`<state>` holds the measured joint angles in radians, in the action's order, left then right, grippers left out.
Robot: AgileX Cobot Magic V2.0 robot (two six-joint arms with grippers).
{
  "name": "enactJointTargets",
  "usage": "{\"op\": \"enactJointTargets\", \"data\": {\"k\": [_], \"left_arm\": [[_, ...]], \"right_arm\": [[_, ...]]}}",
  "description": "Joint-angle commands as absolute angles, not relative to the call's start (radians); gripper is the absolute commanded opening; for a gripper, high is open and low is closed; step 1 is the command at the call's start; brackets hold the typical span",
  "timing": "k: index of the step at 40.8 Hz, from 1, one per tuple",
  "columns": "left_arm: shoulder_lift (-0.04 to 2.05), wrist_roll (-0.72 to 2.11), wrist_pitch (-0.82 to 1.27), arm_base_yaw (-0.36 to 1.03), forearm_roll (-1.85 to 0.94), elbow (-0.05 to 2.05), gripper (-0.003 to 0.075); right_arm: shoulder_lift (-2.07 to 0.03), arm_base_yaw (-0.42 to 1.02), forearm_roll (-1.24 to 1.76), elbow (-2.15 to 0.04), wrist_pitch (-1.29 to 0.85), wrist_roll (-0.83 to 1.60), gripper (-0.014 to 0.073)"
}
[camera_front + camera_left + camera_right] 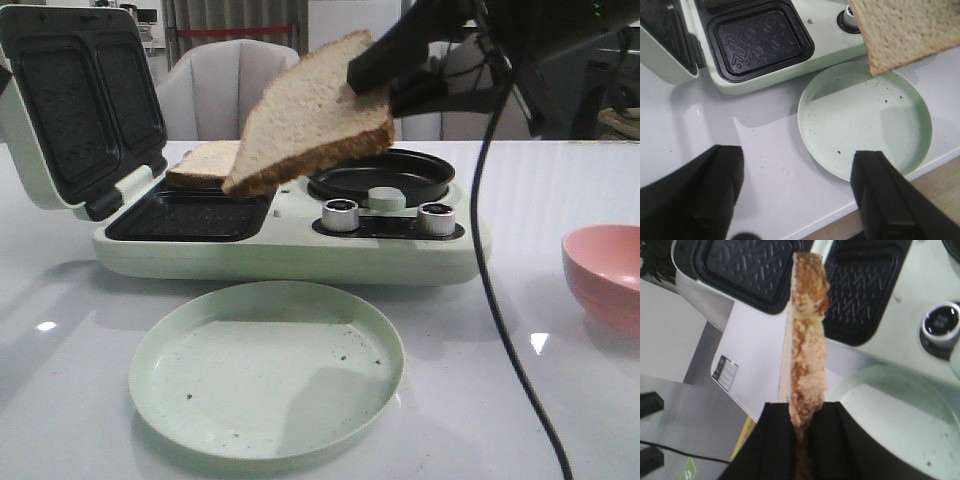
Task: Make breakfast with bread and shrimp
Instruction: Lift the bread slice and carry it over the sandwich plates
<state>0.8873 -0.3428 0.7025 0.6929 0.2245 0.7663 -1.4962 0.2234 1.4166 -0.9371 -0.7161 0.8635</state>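
Observation:
One slice of bread hangs tilted in the air above the sandwich maker, with my right gripper shut on its upper corner. In the right wrist view this slice runs edge-on out from between the shut fingers. A second slice of bread lies flat on the far grill plate. My left gripper is open over bare table near the front edge, beside the green plate. The held slice also shows in the left wrist view. The shrimp are out of view.
The sandwich maker's lid stands open at the left. Its near grill plate is bare, and a round black pan with two knobs sits at its right. A pink bowl stands at the right. A black cable hangs down.

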Motion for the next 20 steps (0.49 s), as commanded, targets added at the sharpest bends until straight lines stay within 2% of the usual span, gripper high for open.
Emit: {"op": "enactJointTargets", "data": {"k": [1,20], "left_arm": [[0.875,-0.341,0.636,0.701,0.241,0.792,0.0510],[0.875,-0.341,0.636,0.701,0.241,0.792,0.0509]], "right_arm": [[-1.525,0.235,1.570,-1.021,-0.748,0.948,0.0043],[-1.914,0.378,1.603,-1.441,-0.705,0.995,0.0047]]}}
